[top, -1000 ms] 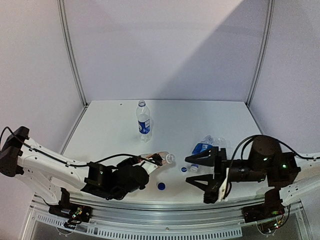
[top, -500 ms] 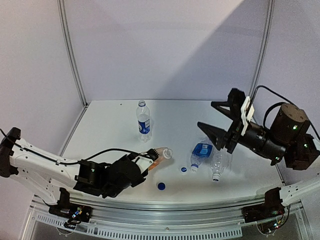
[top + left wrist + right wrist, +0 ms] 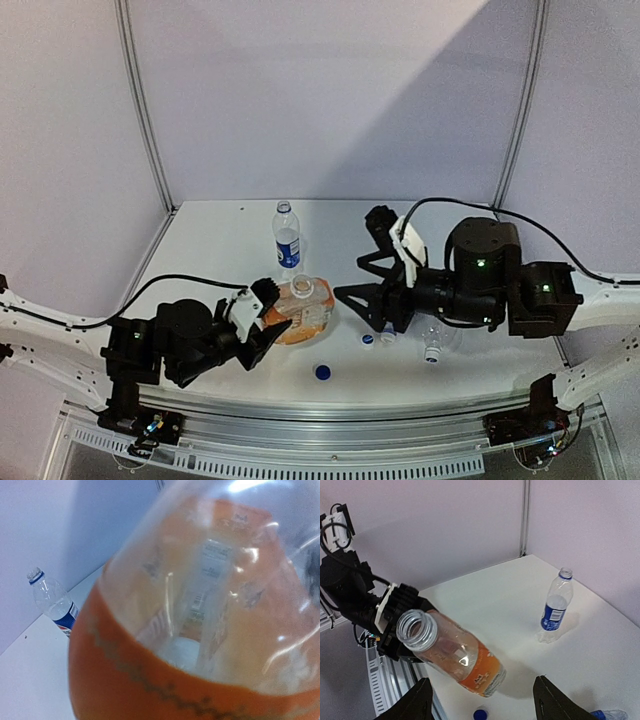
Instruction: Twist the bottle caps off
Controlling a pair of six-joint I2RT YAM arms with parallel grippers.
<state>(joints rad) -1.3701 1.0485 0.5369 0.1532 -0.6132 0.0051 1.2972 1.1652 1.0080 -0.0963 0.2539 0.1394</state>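
My left gripper (image 3: pixel 268 318) is shut on the squat orange-labelled bottle (image 3: pixel 303 312) and holds it tilted above the table, its mouth (image 3: pixel 299 288) open with no cap. The bottle fills the left wrist view (image 3: pixel 200 605) and hides my fingers there. My right gripper (image 3: pixel 353 260) is open and empty, facing this bottle (image 3: pixel 465 660) from the right. Two blue caps (image 3: pixel 323 372) (image 3: pixel 368 339) lie on the table. The Pepsi bottle (image 3: pixel 287 240) stands upright behind, uncapped (image 3: pixel 554 607).
A plain clear bottle (image 3: pixel 432 345) lies on the table under my right arm. A blue-labelled bottle (image 3: pixel 388 334) lies beside it, mostly hidden by the arm. Walls with metal posts (image 3: pixel 140 110) close the back and sides.
My left gripper has raised the orange bottle and turned it more upright. My right arm has swung from the right side towards the centre, its gripper still open.
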